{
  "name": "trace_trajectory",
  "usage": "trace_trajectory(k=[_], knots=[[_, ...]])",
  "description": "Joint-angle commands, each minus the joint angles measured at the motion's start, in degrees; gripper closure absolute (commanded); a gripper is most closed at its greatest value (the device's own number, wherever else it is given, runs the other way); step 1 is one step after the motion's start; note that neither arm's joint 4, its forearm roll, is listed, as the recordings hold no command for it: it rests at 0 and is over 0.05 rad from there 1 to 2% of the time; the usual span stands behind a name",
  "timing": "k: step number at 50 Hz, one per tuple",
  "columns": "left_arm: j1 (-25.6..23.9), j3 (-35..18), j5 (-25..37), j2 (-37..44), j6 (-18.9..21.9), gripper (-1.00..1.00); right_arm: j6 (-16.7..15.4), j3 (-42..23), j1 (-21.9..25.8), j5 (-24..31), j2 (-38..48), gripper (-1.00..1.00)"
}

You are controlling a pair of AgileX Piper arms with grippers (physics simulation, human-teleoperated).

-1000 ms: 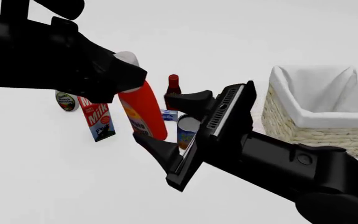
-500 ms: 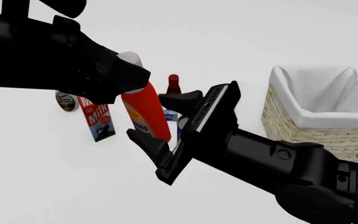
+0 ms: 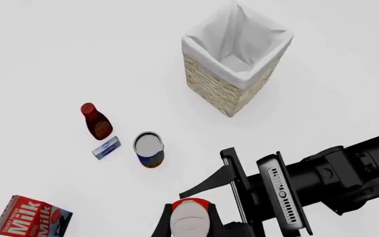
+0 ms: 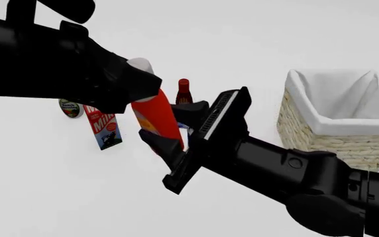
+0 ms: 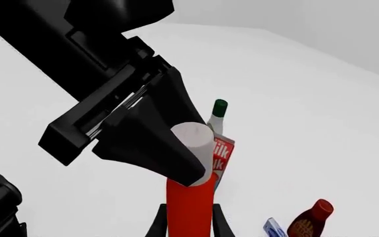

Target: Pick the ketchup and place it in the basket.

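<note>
The ketchup (image 4: 158, 117) is held near its cap by the left gripper (image 4: 138, 81), whose fingers are closed around the neck, and it is tilted, its base leaning toward the right arm. The lower body is flanked on both sides by the fingers of the right gripper (image 4: 176, 131), apparently set apart around it; whether they are already pressed on it cannot be told. This looks like a handover, arranged because the basket (image 4: 347, 129) stands well apart on the right, where the right arm is better placed. The milk carton (image 4: 102, 127), the dark sauce bottle (image 4: 183, 92) and the can (image 3: 149, 148) are left standing behind.
</note>
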Motion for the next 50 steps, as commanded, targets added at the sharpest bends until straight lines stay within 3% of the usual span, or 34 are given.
trace_trajectory(k=[1,15,16,50], knots=[[-0.39,0.56,-0.42,-0.22,0.05,1.00,-0.24,0.26,-0.09,-0.49,-0.60,1.00],[-1.63,0.03,-0.38,0.11,-0.96,1.00,-0.18,1.05,-0.23,-0.57,-1.35,1.00],[-1.70,-0.22,-0.31,0.20,-0.87,-1.00,-0.08,1.11,-0.28,-0.54,-1.46,1.00],[-1.46,-7.22,-0.22,1.58,-1.14,-1.00,-0.20,5.14,-0.37,-1.40,-4.17,1.00]])
